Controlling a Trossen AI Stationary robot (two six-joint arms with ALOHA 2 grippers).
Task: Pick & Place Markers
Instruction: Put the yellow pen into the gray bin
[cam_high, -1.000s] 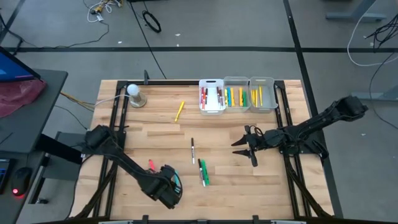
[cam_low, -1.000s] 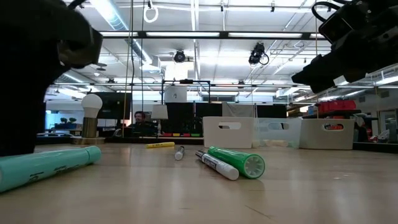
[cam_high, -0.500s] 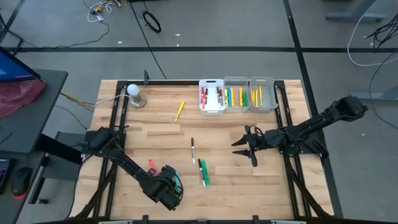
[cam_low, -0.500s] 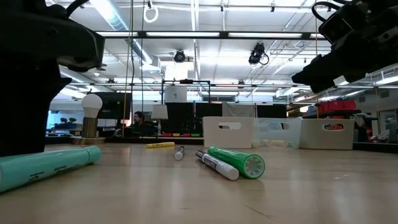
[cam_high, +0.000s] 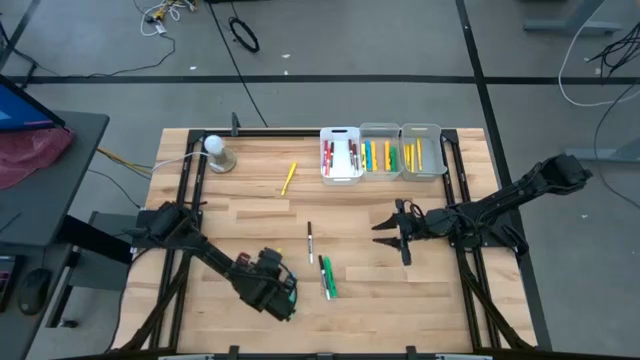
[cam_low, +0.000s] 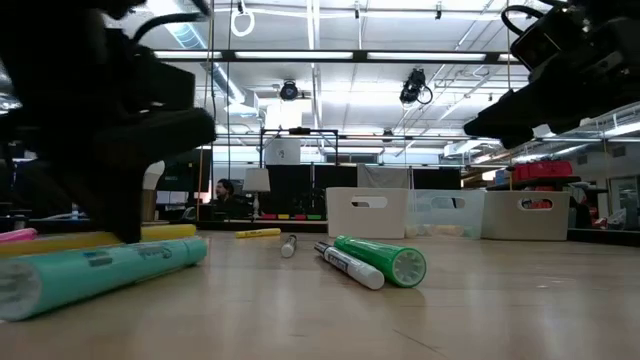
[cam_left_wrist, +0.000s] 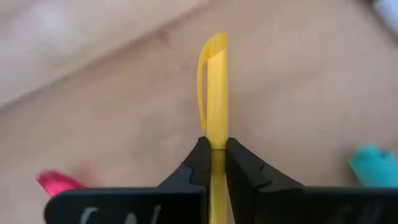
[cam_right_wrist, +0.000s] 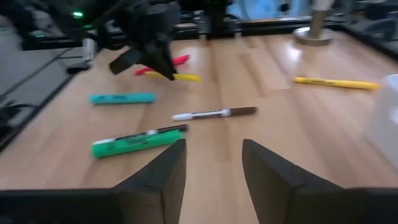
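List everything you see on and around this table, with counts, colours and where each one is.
Table: one, light wood.
Bins: three, one white and two clear, side by side at the far edge, holding red, yellow, orange and green markers, too small to count.
Yellow marker: one, lying loose near the bins.
White marker: one, dark cap, mid-table.
Green marker: one, near edge, beside a black-and-white marker.
Cyan marker: one, by the left gripper.
Pink marker: one, by the left gripper.
Bulb: one, white, far left corner.
Person: one, far behind the table.
Left gripper: shut on a second yellow marker, near edge.
Right gripper: open, above the table's right half.
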